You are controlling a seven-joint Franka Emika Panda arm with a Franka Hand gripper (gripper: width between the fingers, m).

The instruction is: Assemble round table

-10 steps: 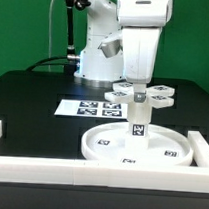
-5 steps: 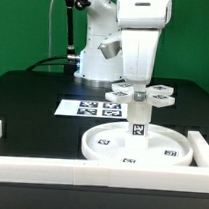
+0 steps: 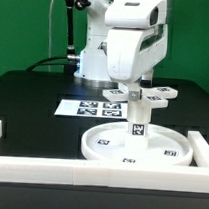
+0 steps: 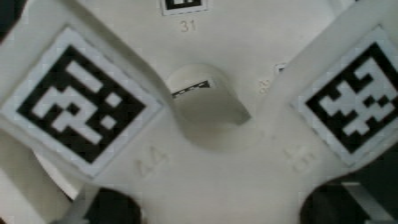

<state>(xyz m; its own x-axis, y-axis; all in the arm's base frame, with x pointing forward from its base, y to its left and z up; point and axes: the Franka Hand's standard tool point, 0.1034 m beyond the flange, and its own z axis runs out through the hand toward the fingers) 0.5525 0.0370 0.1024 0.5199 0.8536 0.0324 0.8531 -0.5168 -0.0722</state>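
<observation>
The large rimmed round disc (image 3: pixel 102 144) lies flat on the black table. The short post (image 3: pixel 137 122) stands upright at its middle. The cross-shaped piece (image 3: pixel 145 94) sits level on top of the post. My gripper (image 3: pixel 138 86) comes straight down onto the cross and is shut on it. In the wrist view the cross-shaped piece (image 4: pixel 214 150) fills the frame, with a tagged arm on either side and the post showing between them. The hub of the cross sits between my dark fingertips (image 4: pixel 111 207). My gripper (image 4: pixel 231 207) closes on the hub.
The marker board (image 3: pixel 85 107) lies flat behind the disc, toward the exterior view's left. The white border wall (image 3: pixel 78 170) runs along the front and turns up at both ends. The robot base (image 3: pixel 94 54) stands at the back.
My gripper has twisted about its vertical axis, and the cross-shaped piece has turned with it on top of the post. The disc and the post have stayed put.
</observation>
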